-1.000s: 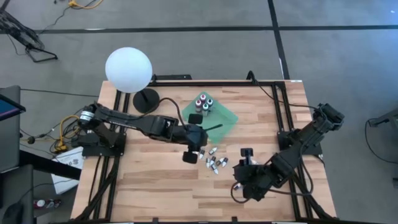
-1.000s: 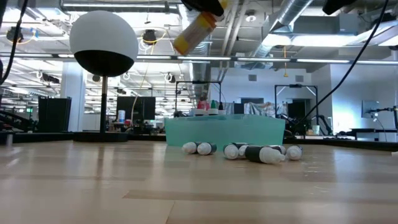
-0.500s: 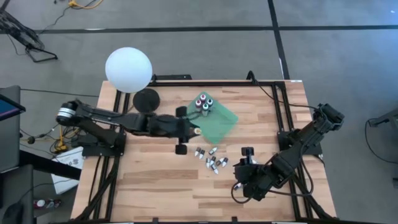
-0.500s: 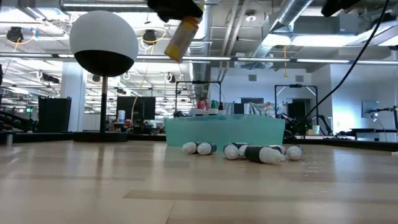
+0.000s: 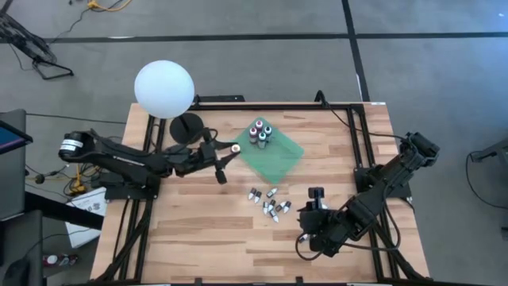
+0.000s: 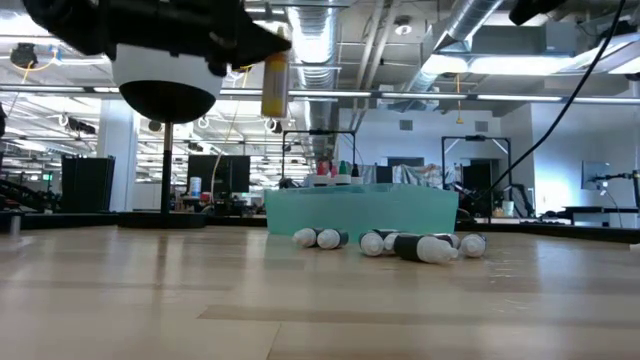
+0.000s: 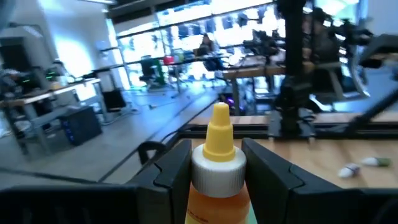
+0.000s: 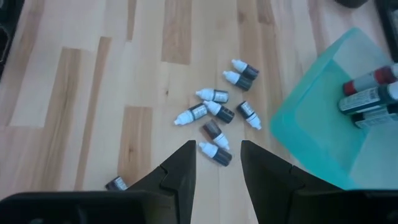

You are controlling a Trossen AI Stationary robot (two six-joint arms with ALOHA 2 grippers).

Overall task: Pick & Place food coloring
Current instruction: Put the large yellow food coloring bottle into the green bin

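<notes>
A wooden table [image 5: 198, 230] stands in an open workshop hall, with a green tray [image 5: 279, 159] near its middle as the reference point. The left gripper [image 5: 225, 152] is clenched on a yellow food coloring bottle [image 6: 274, 85], held upright above the table just beside the tray's edge, on the side toward the white globe lamp [image 5: 164, 90]. Four capped bottles [image 5: 260, 132] stand upright in the tray's far corner. A loose cluster of bottles [image 5: 269, 205] lies on the table beside the tray's near edge. The right gripper [image 8: 217, 168] waits beyond that cluster, fingers parted and empty.
</notes>
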